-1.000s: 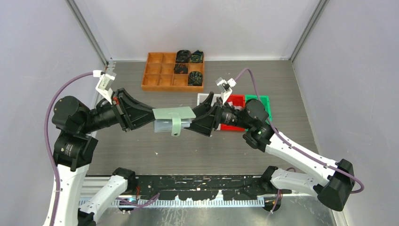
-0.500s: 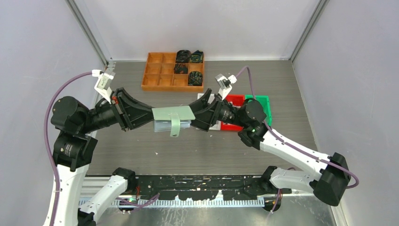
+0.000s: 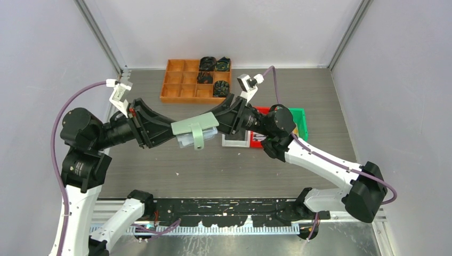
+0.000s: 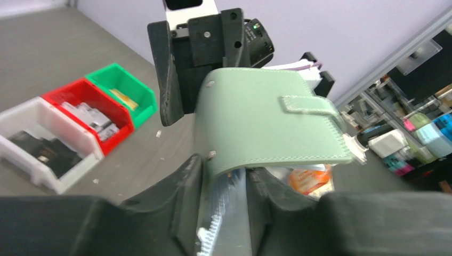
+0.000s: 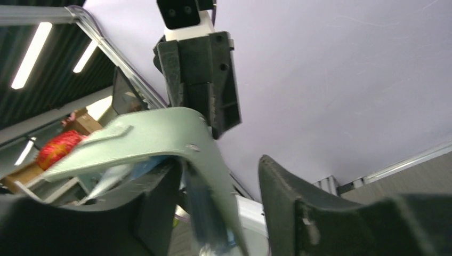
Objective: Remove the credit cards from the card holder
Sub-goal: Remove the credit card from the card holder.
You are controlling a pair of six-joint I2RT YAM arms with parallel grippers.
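Note:
The pale sage-green card holder (image 3: 195, 127) hangs in the air between both arms, its tab strap pointing down. My left gripper (image 3: 173, 133) is shut on its lower leaf, and the light blue pocket edge (image 4: 226, 213) sits pinched between the jaws. Clear, bluish-white pockets peek out under the top flap (image 4: 266, 117). My right gripper (image 3: 219, 120) reaches in from the right. The green flap (image 5: 154, 133) lies against one of the fingers (image 5: 154, 205), and the other finger (image 5: 288, 197) stands apart from it.
At the back an orange tray (image 3: 181, 82) holds black coiled items (image 3: 213, 74). Under and behind my right arm stand a white bin (image 3: 236, 140), a red bin (image 3: 265, 113) and a green bin (image 3: 298, 114). Walls enclose the table on three sides.
My right gripper has moved left and up onto the card holder's right edge, its jaws narrowing around the top flap. The holder's right side has lifted and tilted. The left arm kept its grip.

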